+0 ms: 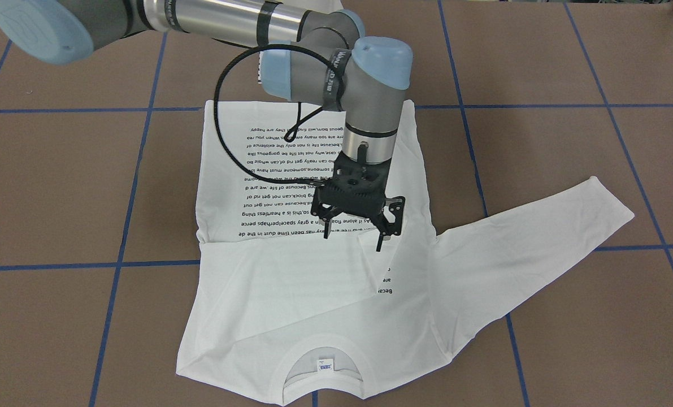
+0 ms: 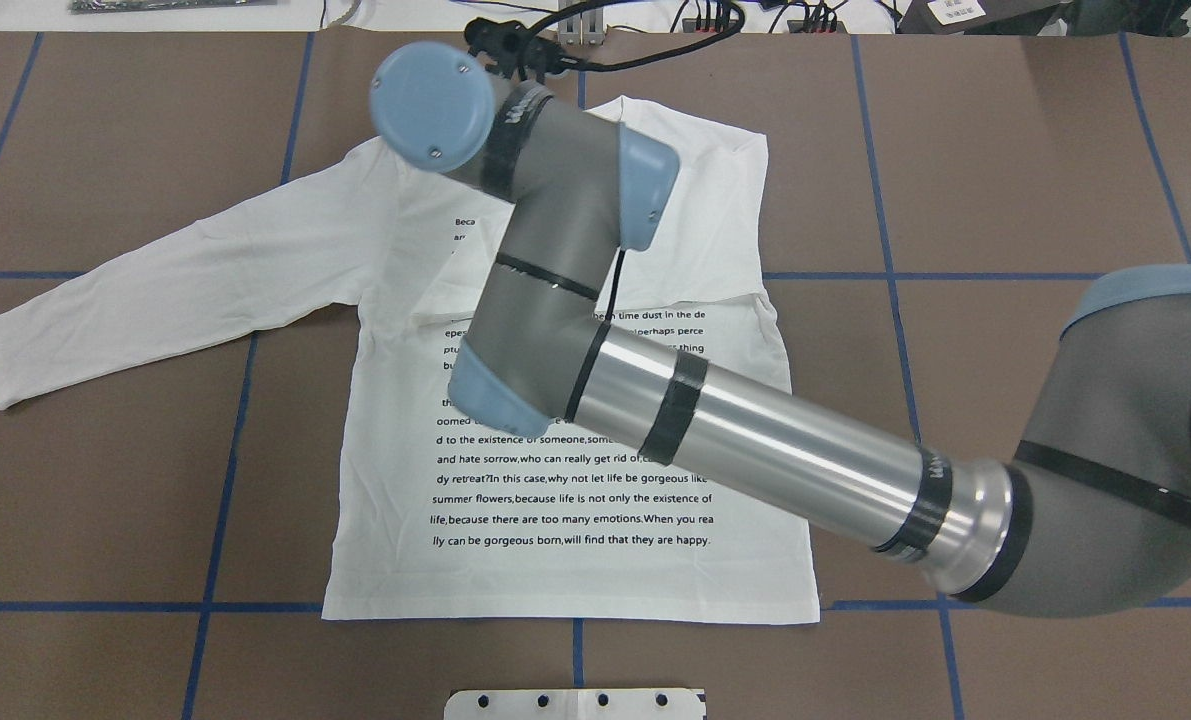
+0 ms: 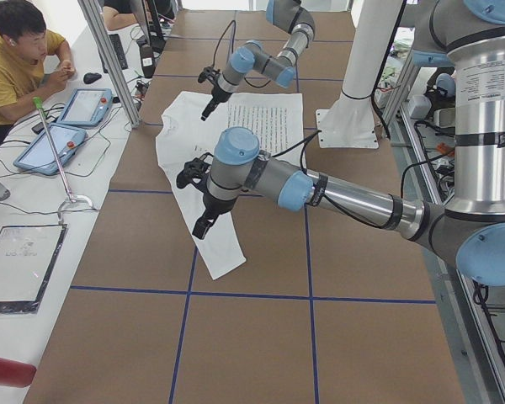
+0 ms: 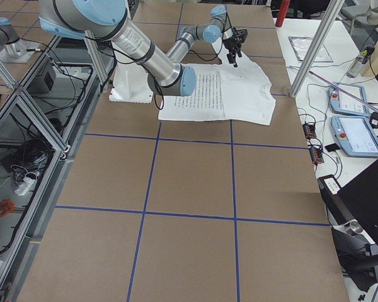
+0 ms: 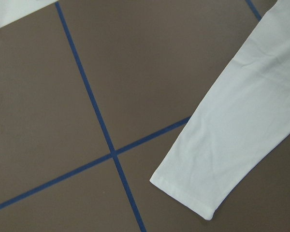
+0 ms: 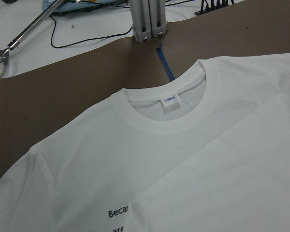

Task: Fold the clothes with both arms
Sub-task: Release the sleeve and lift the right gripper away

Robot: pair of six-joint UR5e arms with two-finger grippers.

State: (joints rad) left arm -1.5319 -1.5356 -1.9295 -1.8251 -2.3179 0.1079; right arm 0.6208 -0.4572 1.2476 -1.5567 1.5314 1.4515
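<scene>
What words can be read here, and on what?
"summer flowers,because life is not only the existence of": T-shirt print.
"lly can be gorgeous born,will find that they are happy.": T-shirt, last line.
Neck label: too small to read.
Lettering on the strap around the right arm: blurred.

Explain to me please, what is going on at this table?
The robot is folding a white long-sleeved T-shirt that lies flat on the table. One sleeve is already folded across the chest. The right gripper, open, hangs over that folded part. The left gripper hangs above the other sleeve, which lies stretched out.
</scene>
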